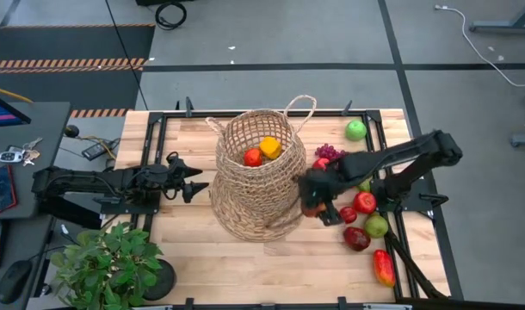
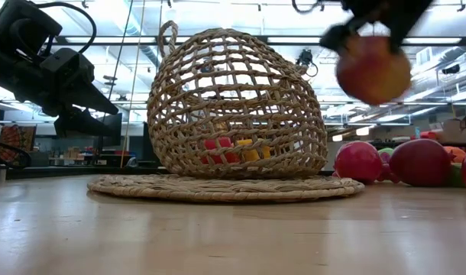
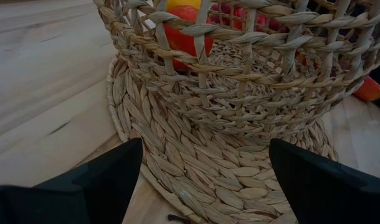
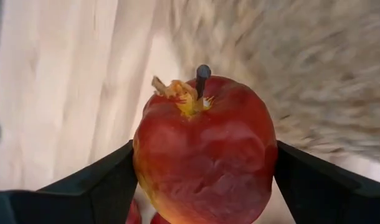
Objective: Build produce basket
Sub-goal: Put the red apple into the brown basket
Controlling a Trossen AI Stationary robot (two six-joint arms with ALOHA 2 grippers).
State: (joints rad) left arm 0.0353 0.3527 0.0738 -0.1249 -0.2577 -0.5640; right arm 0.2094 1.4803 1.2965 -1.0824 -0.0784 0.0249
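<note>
Early going — the wicker basket (image 1: 256, 176) at frame centre holds two pieces; right gripper (image 1: 316, 200) clamps a red apple (image 4: 204, 149), left gripper (image 1: 191, 186) waits open, more produce (image 1: 366, 220) remains at right.

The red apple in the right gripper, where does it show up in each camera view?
High view: red apple mostly hidden under the right gripper, right of the basket.
Low view: upper right, lifted off the table.
Left wrist view: not in it.
Right wrist view: centre, between the fingers.
Shared landmark: the basket.
</note>
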